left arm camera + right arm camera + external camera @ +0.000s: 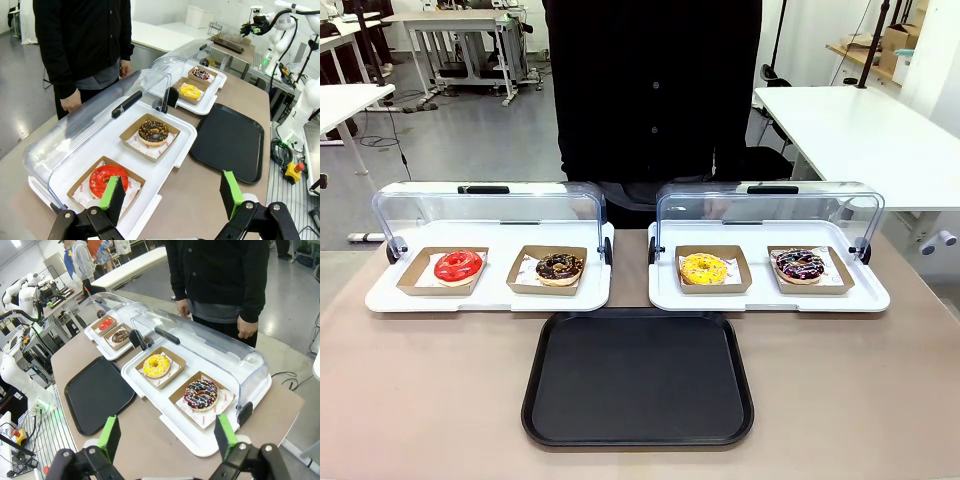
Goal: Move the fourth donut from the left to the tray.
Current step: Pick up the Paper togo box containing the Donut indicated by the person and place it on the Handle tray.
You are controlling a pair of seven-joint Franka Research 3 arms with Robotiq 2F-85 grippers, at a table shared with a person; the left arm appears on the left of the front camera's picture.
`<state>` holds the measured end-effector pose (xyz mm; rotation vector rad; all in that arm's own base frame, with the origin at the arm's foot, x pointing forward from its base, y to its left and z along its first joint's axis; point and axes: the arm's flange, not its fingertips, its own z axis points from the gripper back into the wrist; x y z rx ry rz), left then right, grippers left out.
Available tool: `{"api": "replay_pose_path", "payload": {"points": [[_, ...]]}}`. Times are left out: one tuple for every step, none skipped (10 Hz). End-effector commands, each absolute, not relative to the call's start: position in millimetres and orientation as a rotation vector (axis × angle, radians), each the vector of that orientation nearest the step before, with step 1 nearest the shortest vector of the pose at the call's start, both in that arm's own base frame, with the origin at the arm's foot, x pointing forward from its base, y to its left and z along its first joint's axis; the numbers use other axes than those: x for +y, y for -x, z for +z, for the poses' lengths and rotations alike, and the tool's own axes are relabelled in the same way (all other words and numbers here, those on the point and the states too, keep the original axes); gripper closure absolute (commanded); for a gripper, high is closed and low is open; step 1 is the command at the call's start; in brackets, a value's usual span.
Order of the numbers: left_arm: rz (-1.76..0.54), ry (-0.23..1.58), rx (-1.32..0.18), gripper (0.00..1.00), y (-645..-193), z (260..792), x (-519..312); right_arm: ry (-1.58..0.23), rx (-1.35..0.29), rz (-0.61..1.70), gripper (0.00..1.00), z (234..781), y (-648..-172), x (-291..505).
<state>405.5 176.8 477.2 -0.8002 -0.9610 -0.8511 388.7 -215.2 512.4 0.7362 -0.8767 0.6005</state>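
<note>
Front view: fourth donut (pixel 800 265) sits beside yellow donut (pixel 705 268), lid (pixel 770 207) raised.

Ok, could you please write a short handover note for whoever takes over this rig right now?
Left gripper: jaws open, empty, off to the left end of the table.
Right gripper: jaws open, empty, hovering short of the fourth donut.
Fourth donut: on its holder in the right display tray, lid raised, right of the yellow donut.
Tray: bare, mid-table, in front of the display trays.
Done: nothing yet.
Left: grasp the fourth donut and set it on the tray.
</note>
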Motion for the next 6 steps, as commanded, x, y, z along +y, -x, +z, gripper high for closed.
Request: {"api": "replay_pose_path", "payload": {"points": [[-0.854, 0.812, -0.952, 0.00, -405.6, 479.5, 178.3, -0.739, -0.916, 0.617, 0.00, 512.7, -391.1, -214.7], [-0.854, 0.812, -0.952, 0.00, -405.6, 479.5, 178.3, -0.739, -0.916, 0.617, 0.00, 512.7, -391.1, -214.7], [-0.854, 0.812, -0.952, 0.00, -405.6, 479.5, 178.3, -0.739, -0.916, 0.617, 0.00, 512.7, -391.1, -214.7], [-0.854, 0.812, -0.952, 0.00, -405.6, 479.5, 178.3, -0.739, -0.916, 0.617, 0.00, 512.7, -391.1, -214.7], [-0.854, 0.812, -0.952, 0.00, -405.6, 479.5, 178.3, -0.739, -0.916, 0.617, 0.00, 512.7, -391.1, -214.7], [-0.854, 0.812, -0.952, 0.00, -405.6, 479.5, 178.3, -0.739, -0.916, 0.617, 0.00, 512.7, -391.1, -214.7]]}}
